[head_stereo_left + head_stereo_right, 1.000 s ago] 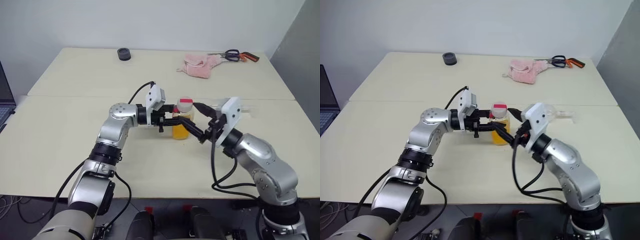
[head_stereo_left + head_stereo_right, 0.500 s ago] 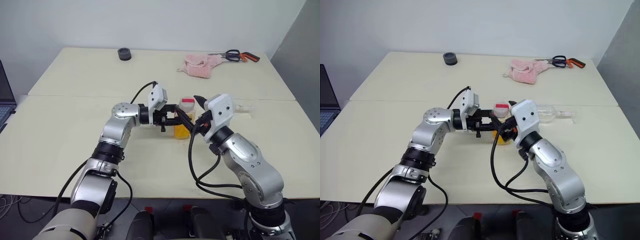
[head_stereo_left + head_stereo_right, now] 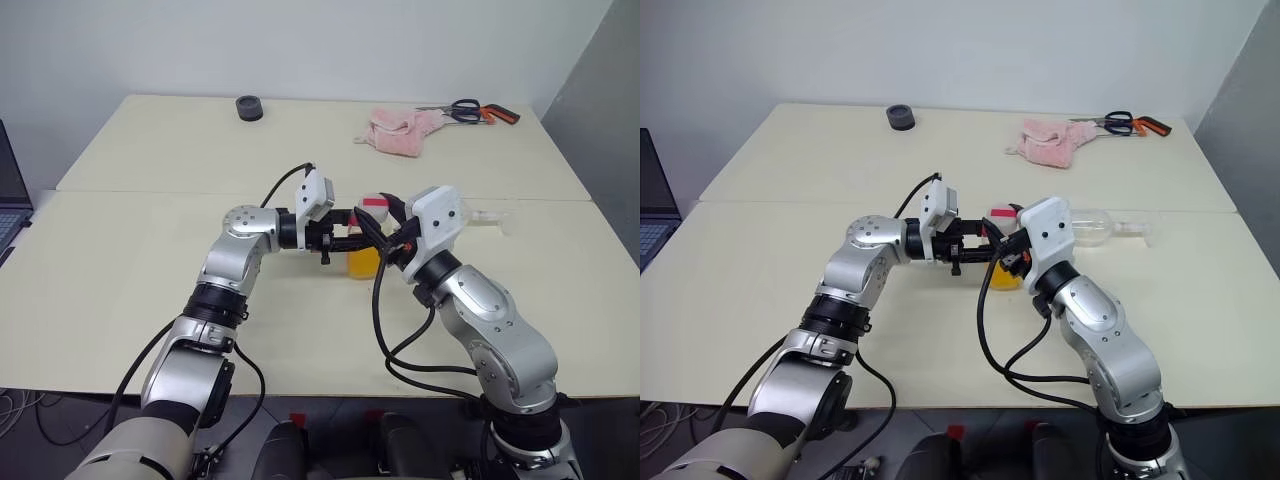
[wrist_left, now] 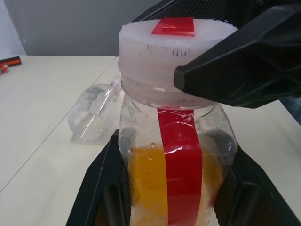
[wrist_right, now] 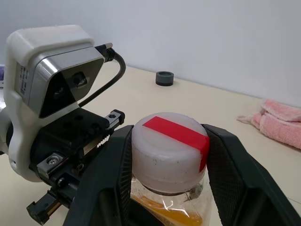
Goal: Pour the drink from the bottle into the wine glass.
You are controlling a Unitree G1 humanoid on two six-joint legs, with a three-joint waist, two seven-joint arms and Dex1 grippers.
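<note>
Orange drink bottle (image 4: 174, 155) clamped in left gripper (image 3: 345, 240), right gripper (image 5: 167, 155) pinching cap (image 5: 169, 150), so unscrewing's next.

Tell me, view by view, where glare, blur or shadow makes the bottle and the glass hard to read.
Left wrist view: the bottle is sharp, its cap evenly lit, but the right hand's finger is a dark blurred mass over it; the wine glass lies soft behind. Right wrist view: cap crisp, pink cloth slightly soft. Left eye view: even light, faint shadows.
</note>
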